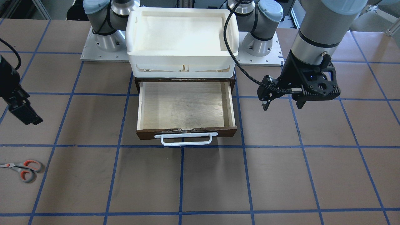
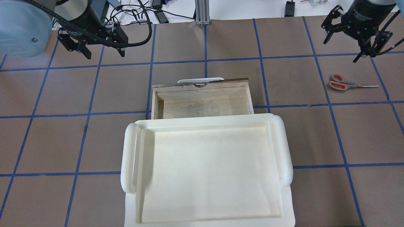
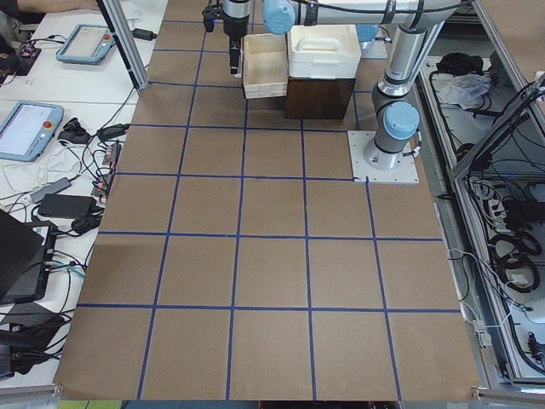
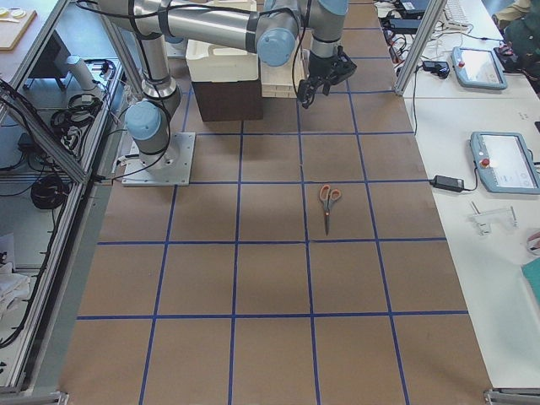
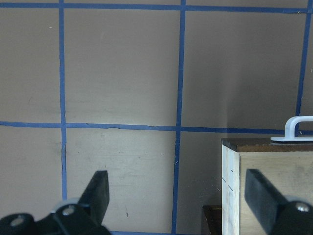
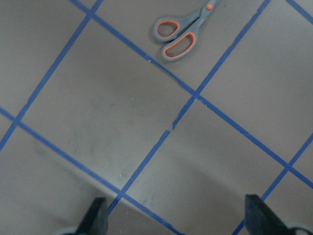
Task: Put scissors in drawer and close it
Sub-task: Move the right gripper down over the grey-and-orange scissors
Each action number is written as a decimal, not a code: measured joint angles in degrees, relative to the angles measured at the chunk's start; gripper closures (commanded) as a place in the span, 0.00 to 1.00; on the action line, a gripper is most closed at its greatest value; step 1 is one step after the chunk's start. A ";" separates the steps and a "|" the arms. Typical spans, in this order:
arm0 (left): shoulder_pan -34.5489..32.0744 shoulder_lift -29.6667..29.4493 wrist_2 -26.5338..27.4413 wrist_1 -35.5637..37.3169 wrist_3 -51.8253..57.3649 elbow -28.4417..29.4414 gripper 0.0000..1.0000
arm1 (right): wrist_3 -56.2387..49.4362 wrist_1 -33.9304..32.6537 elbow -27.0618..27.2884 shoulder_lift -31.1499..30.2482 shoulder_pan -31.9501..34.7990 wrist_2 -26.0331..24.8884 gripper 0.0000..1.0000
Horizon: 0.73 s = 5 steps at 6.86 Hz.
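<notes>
- The scissors [image 2: 349,85] lie flat on the table [image 2: 63,142], well off to the robot's right of the drawer [image 1: 184,106] and clear of it.
- Their long axis runs roughly parallel to the drawer's front. The grey-and-orange loops are on the drawer side, and the closed blades point away toward the table's right-hand end.
- The drawer is pulled out from a dark cabinet. Its plywood floor is bare and its white handle [image 1: 186,139] faces away from the robot.
- A white tray [image 2: 208,167] sits on top of the cabinet.
- The table is brown and marked into squares by blue tape.
- Side benches hold pendants [image 4: 498,160] and cables, and aluminium posts stand along the edges.
- The left gripper [image 5: 178,196] hangs above the table beside the drawer's front corner. Its jaws are spread wide, with nothing between them and touching nothing.
- The right gripper [image 6: 178,218] is above the table, near the scissors but apart from them. Its jaws are also spread wide and hold nothing. In its wrist view the scissors show at the top edge.
</notes>
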 measured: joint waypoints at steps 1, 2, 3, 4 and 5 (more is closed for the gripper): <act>-0.03 0.00 0.00 0.02 -0.05 0.00 0.00 | 3.42 -2.53 0.24 2.50 -3.19 0.01 0.00; -0.04 0.01 -0.02 0.03 -0.07 0.00 0.00 | 7.59 -6.97 0.37 5.76 -5.94 0.54 0.00; -0.04 0.03 -0.01 0.06 -0.08 0.00 0.00 | 11.86 -10.85 0.41 8.90 -7.86 1.03 0.00; -0.06 0.05 0.02 0.09 -0.08 0.00 0.00 | 14.74 -12.98 0.43 11.84 -9.43 1.39 0.00; -0.08 0.04 0.02 0.10 -0.06 0.00 0.00 | 18.12 -13.75 0.44 14.43 -10.53 1.76 0.00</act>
